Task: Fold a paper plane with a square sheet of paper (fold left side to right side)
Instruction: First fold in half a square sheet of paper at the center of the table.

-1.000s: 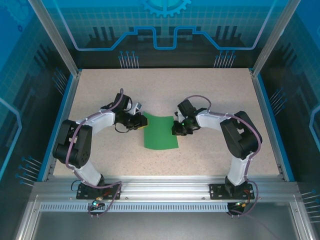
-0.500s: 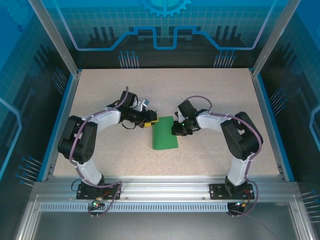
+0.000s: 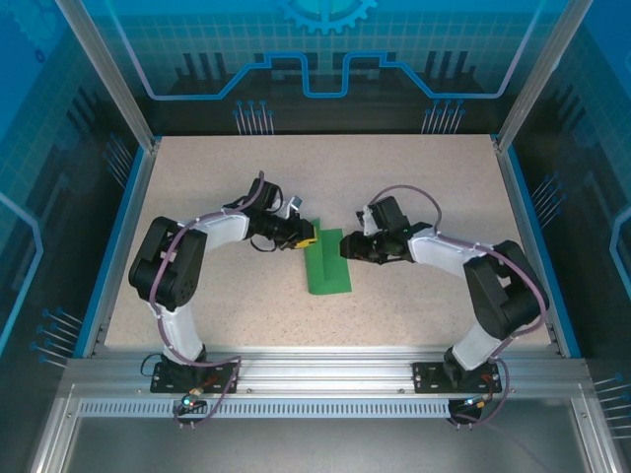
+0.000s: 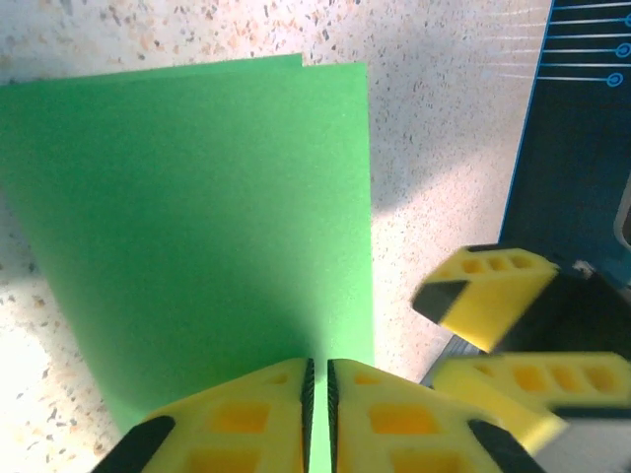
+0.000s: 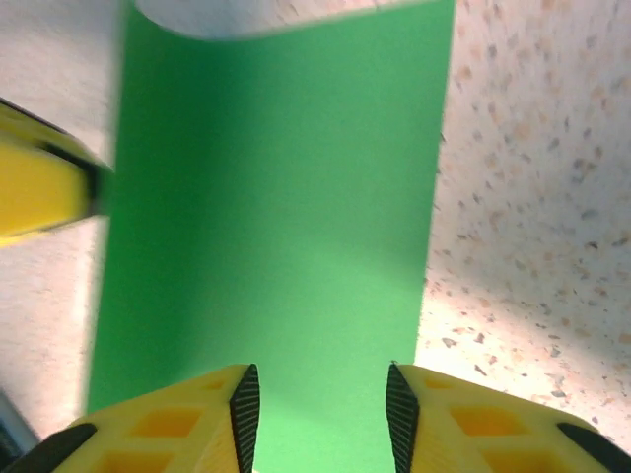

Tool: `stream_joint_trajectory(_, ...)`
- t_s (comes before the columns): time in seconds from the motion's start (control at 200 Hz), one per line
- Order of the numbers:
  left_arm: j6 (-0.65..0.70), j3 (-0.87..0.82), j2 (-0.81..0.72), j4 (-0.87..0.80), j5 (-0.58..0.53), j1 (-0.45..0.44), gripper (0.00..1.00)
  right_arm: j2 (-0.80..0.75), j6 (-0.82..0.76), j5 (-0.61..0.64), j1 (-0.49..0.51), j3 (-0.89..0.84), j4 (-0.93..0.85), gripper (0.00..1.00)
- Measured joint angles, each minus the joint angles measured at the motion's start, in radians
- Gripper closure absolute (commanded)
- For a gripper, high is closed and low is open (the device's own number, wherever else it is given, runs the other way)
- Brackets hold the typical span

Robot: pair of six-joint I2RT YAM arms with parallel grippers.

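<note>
Up close, left pincer (image 4: pixel 317 379) tight on sheet (image 4: pixel 197 217).

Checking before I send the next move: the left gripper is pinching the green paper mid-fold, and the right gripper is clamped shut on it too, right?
Not quite. The left gripper is pinching the green paper mid-fold, but the right gripper is open, not clamped: the right wrist view shows its fingers apart with paper between them.
</note>
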Motion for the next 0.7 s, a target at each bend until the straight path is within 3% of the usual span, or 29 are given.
stream_joint_trajectory(0.31,-0.002,0.004,0.013,-0.002,-0.024,-0.014,0.97,0.065,0.044,-0.153,0.01,0.045,0.068,0.46)
stream_joint_trajectory(0.7,-0.002,0.004,0.015,-0.004,-0.026,-0.015,0.98,0.186,0.085,-0.214,0.043,0.1,0.078,0.58)
